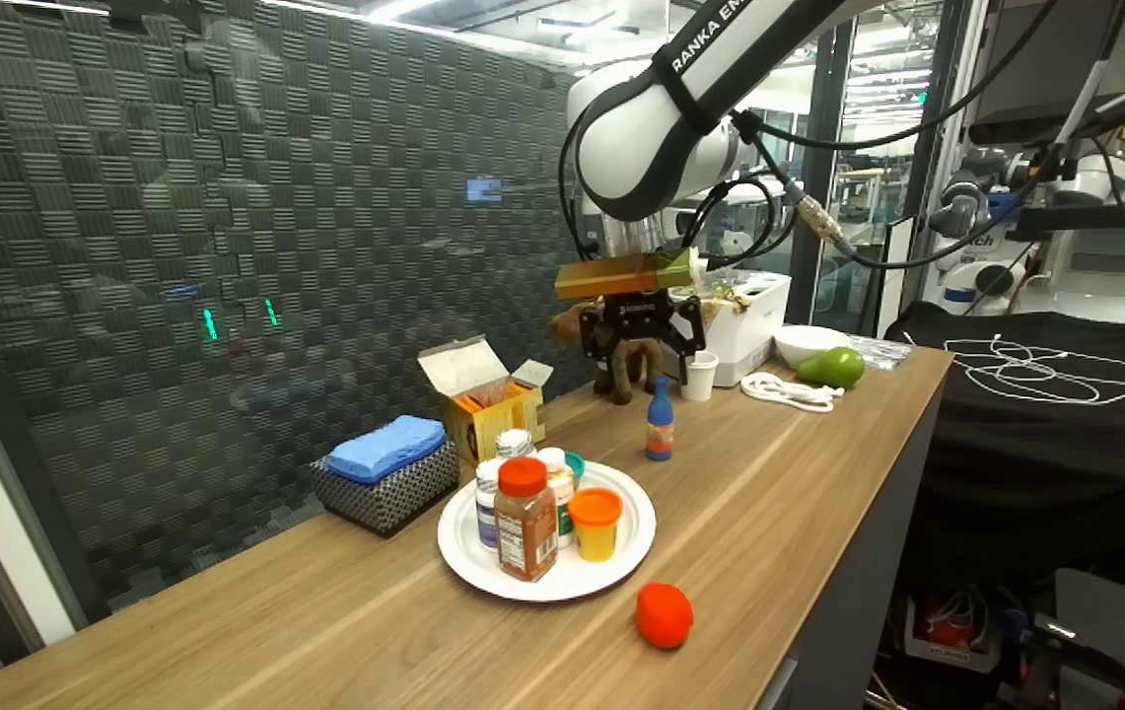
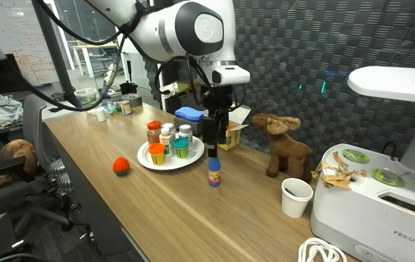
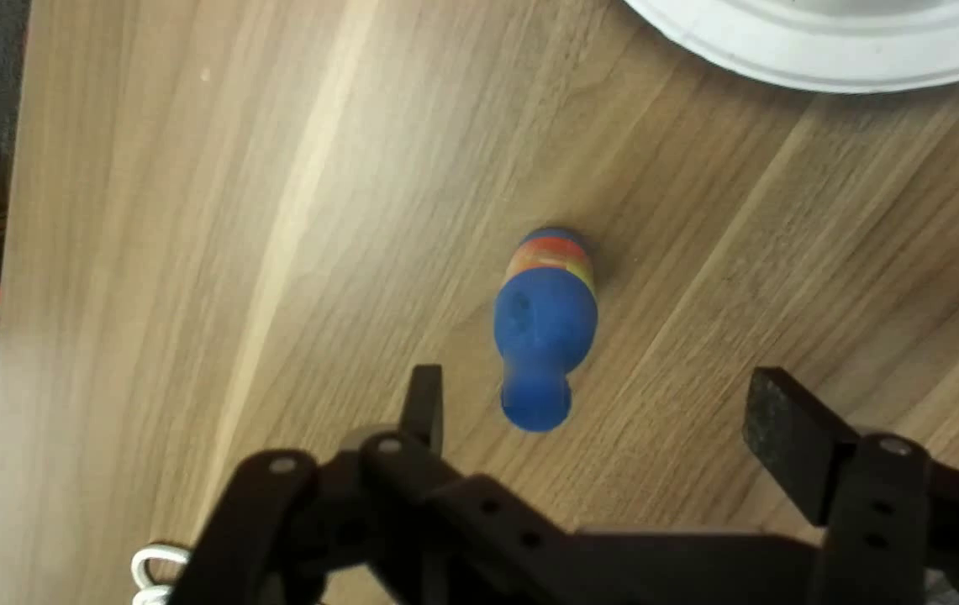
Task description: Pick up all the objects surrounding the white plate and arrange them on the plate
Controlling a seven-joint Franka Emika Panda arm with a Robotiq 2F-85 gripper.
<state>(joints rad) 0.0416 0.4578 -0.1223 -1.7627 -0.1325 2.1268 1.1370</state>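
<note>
Black fingers (image 3: pixel 424 403) stand spread wide on my end effector (image 3: pixel 601 416), and I have nothing gripped. From the wrist I see the blue bottle (image 3: pixel 545 311) in the gap between them, closer to the finger on that view's left, with bare wood of the table (image 3: pixel 345 252) showing on either side. In both exterior views it stands upright on the table, its neck close to the fingertips; whether the tip reaches up between them I cannot tell.

Next out is the white plate (image 1: pixel 634 523), near the blue bottle, its rim cutting into a corner of my wrist view. I count six things on it: three white pill bottles (image 2: pixel 167 142), one brown jar (image 1: pixel 526 537) with a red cap, one yellow tub (image 1: pixel 595 537) with an orange lid and one green tub (image 2: pixel 182 152) with a teal lid, all upright. Near the plate I have two more: the blue bottle and one orange-red ball (image 1: pixel 664 616), lying on the table apart from the plate, the ball well away from the end effector.

Around these I count one yellow box (image 1: pixel 513 424) with its flaps up, one blue cloth (image 1: pixel 387 447) on a dark box (image 1: pixel 399 493), one brown toy moose (image 2: pixel 289 151), one white paper cup (image 2: pixel 294 203), one white cord (image 1: pixel 791 391), one green fruit (image 1: pixel 833 368) and one white bowl (image 1: pixel 804 350).
</note>
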